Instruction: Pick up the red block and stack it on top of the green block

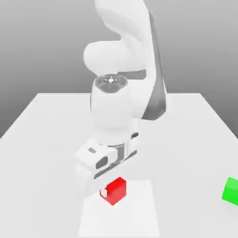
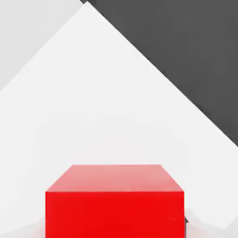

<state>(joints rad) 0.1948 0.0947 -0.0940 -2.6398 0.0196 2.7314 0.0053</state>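
Arm (image 1: 122, 69): the white robot arm reached down from the twelve o'clock side of the exterior view toward the near part of the table, its wrist bent over the red block.
Gripper (image 1: 108, 191): it sat low over the table, right at the red block; its fingers were drawn together and clamped on the red block, one pale finger showing against the block's side toward the exterior view's left.
Red block (image 1: 115, 190): it lay at about six o'clock from the middle of the table in the exterior view, under the wrist, resting on or just above the surface; which of the two could not be told. In the hand view the red block (image 2: 115, 201) sat close to the camera, its top face and one side face showing.
Green block (image 1: 231, 190): it stood on the table at about four o'clock from the centre, at the exterior view's right edge, well apart from the red block and the gripper, and partly cut off by the frame.
Table (image 1: 56, 139): a plain white top, with a brighter patch beneath the red block.
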